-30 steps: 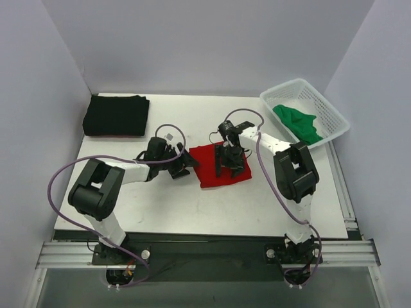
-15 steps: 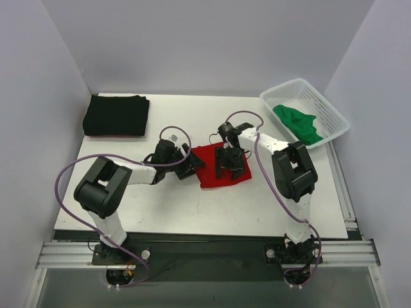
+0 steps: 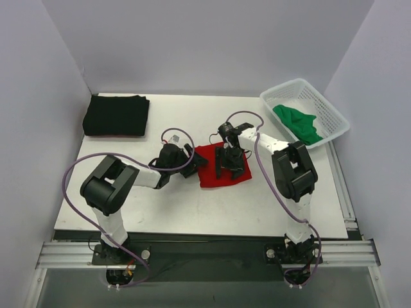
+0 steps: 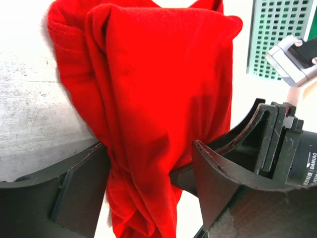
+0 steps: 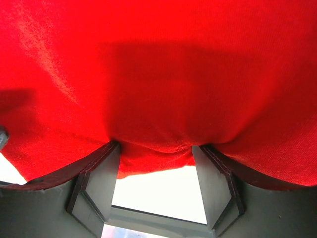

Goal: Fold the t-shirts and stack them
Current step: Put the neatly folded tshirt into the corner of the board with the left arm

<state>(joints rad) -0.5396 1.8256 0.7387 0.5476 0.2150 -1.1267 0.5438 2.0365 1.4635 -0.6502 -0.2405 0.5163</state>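
Red tee [image 3: 209,174] sits mid-table, partly folded. Left gripper [image 3: 190,160] is closing on its bunched left edge, probably to fold it over. Right gripper [image 3: 229,160] steadies the middle, fingers straddling cloth; clamped or not, can't tell.

The top view looks down from behind the arm bases over the whole bench [image 3: 257,205]. The wrist views look out along the left claw [image 4: 148,163] and the right claw [image 5: 156,168], very near. All three share the red tee [image 3: 209,173] ahead of both claws.
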